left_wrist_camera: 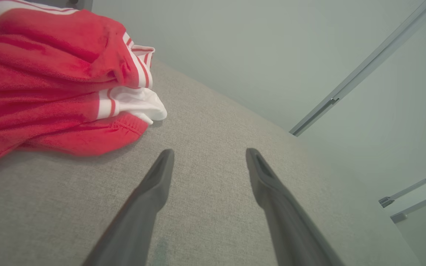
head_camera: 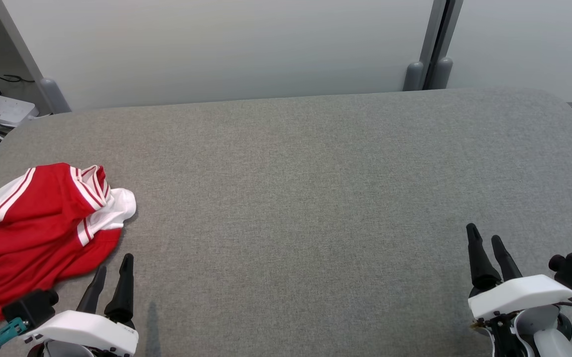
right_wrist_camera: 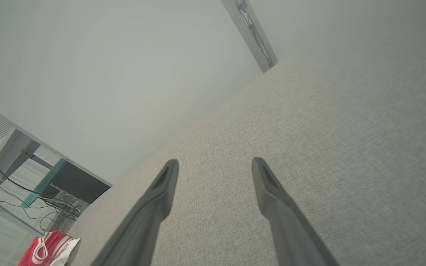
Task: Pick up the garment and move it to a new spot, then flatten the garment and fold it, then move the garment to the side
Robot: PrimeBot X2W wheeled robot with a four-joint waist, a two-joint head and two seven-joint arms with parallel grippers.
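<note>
Our left gripper [head_camera: 114, 262] and right gripper [head_camera: 483, 232] hover with jaws released and empty, and we have not yet picked up the crumpled red-and-white garment [head_camera: 33, 233] at the left edge of the grey cloth desk [head_camera: 315, 198].

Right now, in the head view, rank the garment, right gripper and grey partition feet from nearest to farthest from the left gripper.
1. garment, just left of the left gripper.
2. right gripper, across at the near right.
3. grey partition feet, farthest back, toward the right.
</note>
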